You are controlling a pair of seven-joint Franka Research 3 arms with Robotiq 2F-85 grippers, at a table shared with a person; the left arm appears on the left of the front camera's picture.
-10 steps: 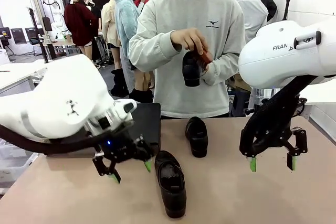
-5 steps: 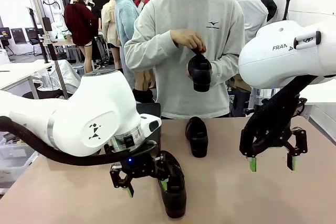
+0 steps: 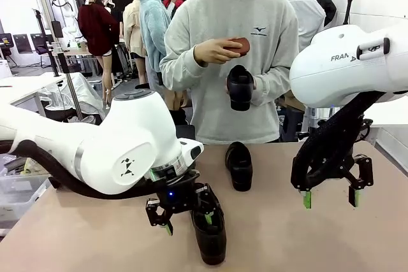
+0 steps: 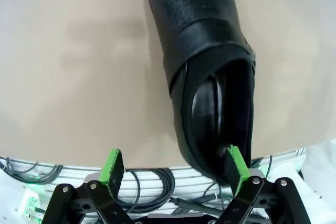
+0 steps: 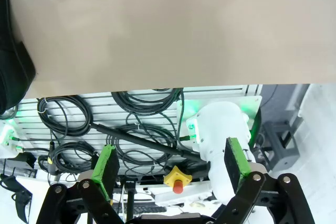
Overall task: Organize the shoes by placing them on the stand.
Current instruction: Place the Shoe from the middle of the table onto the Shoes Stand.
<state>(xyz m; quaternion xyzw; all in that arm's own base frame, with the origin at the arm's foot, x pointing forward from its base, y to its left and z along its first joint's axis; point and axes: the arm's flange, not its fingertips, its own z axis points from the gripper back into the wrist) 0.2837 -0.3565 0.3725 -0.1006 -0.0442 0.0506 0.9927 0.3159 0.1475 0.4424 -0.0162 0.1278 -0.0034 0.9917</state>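
Observation:
A black glossy shoe [image 3: 210, 239] lies near the table's front edge, heel toward me. My left gripper [image 3: 187, 222] is open and low at its heel end. In the left wrist view one green finger [image 4: 237, 167] sits at the heel opening of this shoe [image 4: 207, 61], the other finger [image 4: 112, 165] stands outside it, and the left gripper [image 4: 175, 167] holds nothing. A second shoe [image 3: 239, 165] rests mid-table. The person holds a third shoe [image 3: 240, 87] and a brown brush [image 3: 238, 45]. My right gripper [image 3: 330, 199] [image 5: 172, 163] hangs open above the table's right side. The stand is mostly hidden.
A dark block [image 3: 186, 133] shows behind my left arm at the table's far edge. The person stands close at the far side. Below the table's near edge, cables [image 5: 142, 103] and a robot base [image 5: 220, 129] show. A shoe's edge [image 5: 13, 66] lies left of the right gripper.
My left arm has swung right and lowered, bringing its open gripper from beside the near shoe onto its heel end. The person turned the held shoe and raised the brush hand. The right arm stayed still.

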